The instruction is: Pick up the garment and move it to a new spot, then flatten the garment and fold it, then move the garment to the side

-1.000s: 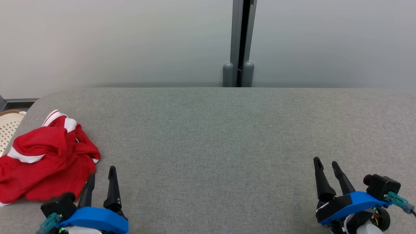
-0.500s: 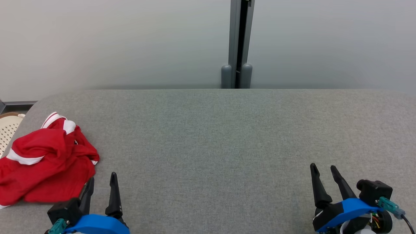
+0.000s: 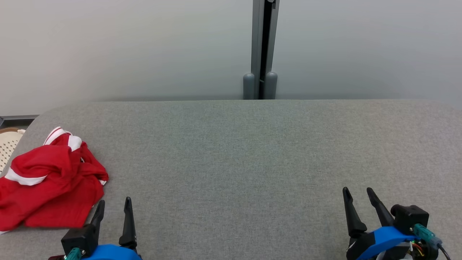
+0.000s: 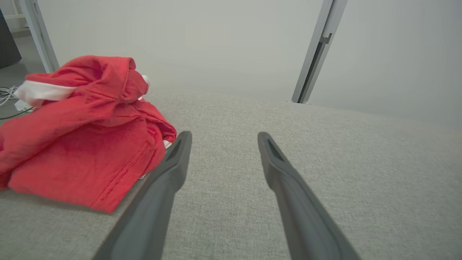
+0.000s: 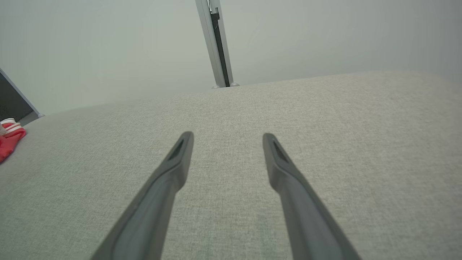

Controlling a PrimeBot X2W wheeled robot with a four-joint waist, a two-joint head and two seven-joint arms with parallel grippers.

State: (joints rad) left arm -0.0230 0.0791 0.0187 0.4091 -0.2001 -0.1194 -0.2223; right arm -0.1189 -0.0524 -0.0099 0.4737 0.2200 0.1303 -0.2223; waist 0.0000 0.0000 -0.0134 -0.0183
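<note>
Neighbouring garment [image 3: 50,184]: left hand [image 3: 113,202], cream wickerwork [image 3: 9,142].

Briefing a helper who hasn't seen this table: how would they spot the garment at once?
Start at the wide grey cloth-covered table. Look to its left end, just ahead and left of the left pincer. There the garment lies in a crumpled heap, bright red with white bands against plain grey.
</note>
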